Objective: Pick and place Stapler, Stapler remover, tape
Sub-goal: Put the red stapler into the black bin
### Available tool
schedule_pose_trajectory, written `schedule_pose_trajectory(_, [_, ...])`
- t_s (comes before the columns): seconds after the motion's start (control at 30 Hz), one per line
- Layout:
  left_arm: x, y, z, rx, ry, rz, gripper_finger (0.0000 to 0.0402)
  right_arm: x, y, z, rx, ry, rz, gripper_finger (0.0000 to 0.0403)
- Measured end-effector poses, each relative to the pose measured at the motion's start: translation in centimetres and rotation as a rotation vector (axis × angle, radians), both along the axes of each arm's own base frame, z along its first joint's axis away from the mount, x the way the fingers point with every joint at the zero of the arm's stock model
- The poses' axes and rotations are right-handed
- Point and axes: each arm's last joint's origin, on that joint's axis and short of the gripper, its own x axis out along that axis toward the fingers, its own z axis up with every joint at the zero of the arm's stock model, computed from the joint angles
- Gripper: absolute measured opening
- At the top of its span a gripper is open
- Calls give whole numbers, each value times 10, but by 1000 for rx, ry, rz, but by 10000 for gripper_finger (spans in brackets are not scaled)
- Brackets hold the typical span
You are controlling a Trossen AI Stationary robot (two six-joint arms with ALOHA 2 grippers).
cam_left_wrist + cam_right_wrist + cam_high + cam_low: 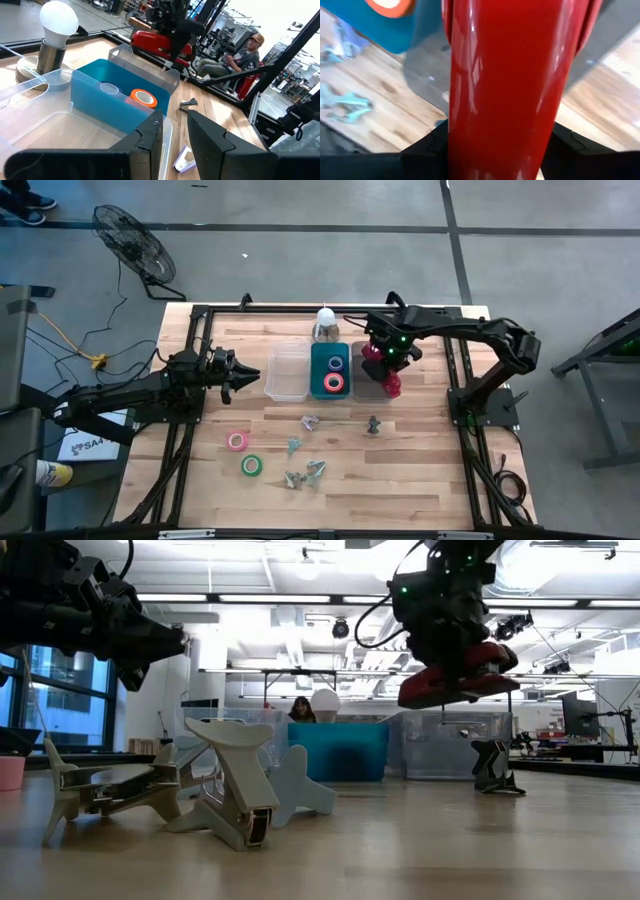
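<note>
Red stapler is pinched in right gripper, raised over grey bin beside blue bin holding two tape rolls. Stapler's long axis is seen running diagonally across bin, nose tilted down. Bin lies straight below: release judged next. Left gripper is parked by clear bin, fingers narrowly parted, nothing held.

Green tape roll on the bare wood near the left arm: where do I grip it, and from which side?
Come straight down on the green roll. It lies flat, hollow centre up, so put one finger in the hole and one outside, pinching the ring wall. The pink roll sits close by, so probably pinch the wall on the side away from it.
</note>
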Motion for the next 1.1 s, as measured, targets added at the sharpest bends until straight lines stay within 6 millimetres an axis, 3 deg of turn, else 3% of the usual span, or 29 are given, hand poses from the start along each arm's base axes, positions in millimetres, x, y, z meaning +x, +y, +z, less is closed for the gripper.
schedule_pose_trajectory(0.5, [0,0,0,0,0,0,89,10,-8,-6,61,-29,-291,190])
schedule_pose_trajectory(0.73, [0,0,0,0,0,0,89,14,2,-5,102,-6,-337,190])
schedule_pose_trajectory(1.1, [0,0,0,0,0,0,89,14,1,-6,167,5,-382,190])
